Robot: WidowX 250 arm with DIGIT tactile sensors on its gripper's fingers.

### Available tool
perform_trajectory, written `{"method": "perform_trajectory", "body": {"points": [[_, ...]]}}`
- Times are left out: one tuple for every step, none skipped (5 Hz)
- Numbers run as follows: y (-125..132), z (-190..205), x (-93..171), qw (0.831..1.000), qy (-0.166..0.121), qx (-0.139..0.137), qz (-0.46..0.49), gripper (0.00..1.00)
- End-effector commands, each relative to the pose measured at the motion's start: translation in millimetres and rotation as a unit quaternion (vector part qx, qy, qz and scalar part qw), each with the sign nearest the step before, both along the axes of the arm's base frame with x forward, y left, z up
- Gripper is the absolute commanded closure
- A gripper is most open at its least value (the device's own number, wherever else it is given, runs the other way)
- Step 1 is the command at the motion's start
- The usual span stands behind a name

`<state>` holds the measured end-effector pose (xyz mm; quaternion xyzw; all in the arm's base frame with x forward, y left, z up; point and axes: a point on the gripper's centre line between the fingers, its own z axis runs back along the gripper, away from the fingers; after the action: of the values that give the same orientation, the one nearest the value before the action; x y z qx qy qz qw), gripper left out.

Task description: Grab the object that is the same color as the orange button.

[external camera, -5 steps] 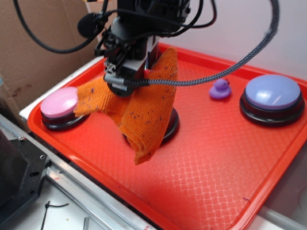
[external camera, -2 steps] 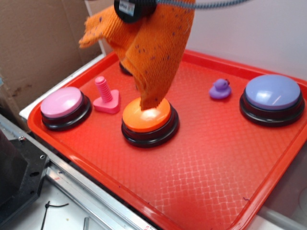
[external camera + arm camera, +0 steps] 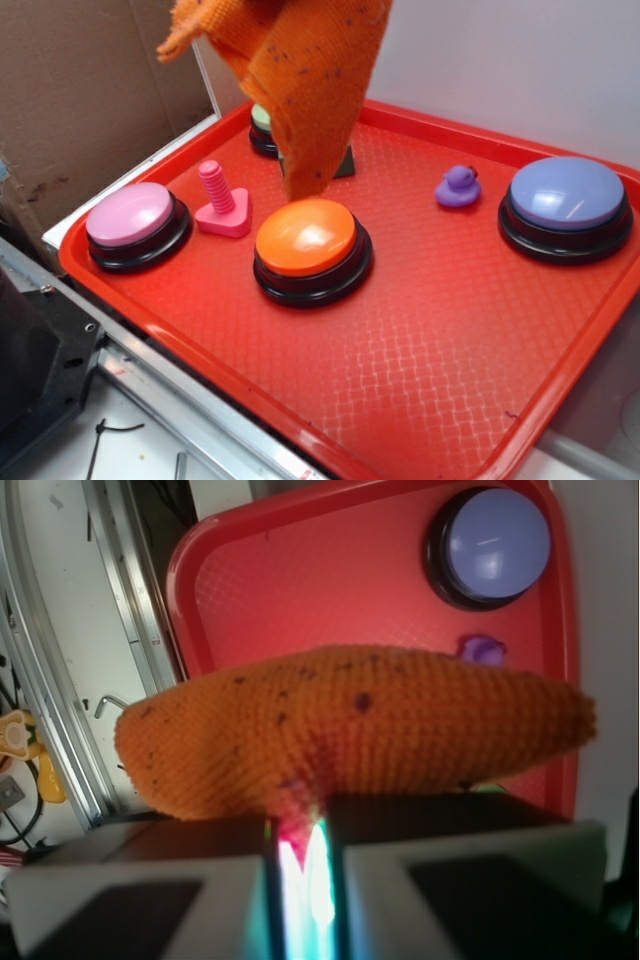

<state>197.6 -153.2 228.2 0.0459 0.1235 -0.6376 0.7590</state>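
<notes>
A red tray (image 3: 420, 330) is taking up most of the worktop and carrying everything else. Hanging above its far left part is the orange cloth (image 3: 310, 80), the task's object, dangling clear of the tray with its lowest corner just above and behind the orange button (image 3: 306, 238), not touching it. In the wrist view the cloth (image 3: 350, 730) is bunching into a fat roll directly in front of the jaws, which are pressed almost together with a fold of it pinched between them; the gripper (image 3: 300, 870) is holding the cloth.

A lavender button (image 3: 566, 198) is sitting at the far right, a pink button (image 3: 135, 215) at the left, and a green button (image 3: 262, 122) is peeking out behind the cloth. Smaller still are a pink bolt (image 3: 220, 200) and a purple duck (image 3: 459, 186).

The cloth is looking light, floppy and grippy rather than slippery; a bunched fold, as here, seems the safest hold, since a thin edge could slide free.
</notes>
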Motion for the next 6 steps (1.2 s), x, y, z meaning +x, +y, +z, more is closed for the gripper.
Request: {"method": "perform_trajectory", "body": {"points": [[9,-7,-6,1.0,0.007,-0.026,0.015,1.0],[21,-23,-17,0.996,0.027,-0.028,0.076,1.0],[43,-39,-29,0.99,0.032,-0.037,0.129,1.0],[64,-52,-34,0.979,0.042,-0.039,0.194,1.0],[74,-71,-39,0.96,0.036,-0.051,0.274,1.0],[70,-87,-37,0.953,0.032,-0.034,0.298,1.0]]}}
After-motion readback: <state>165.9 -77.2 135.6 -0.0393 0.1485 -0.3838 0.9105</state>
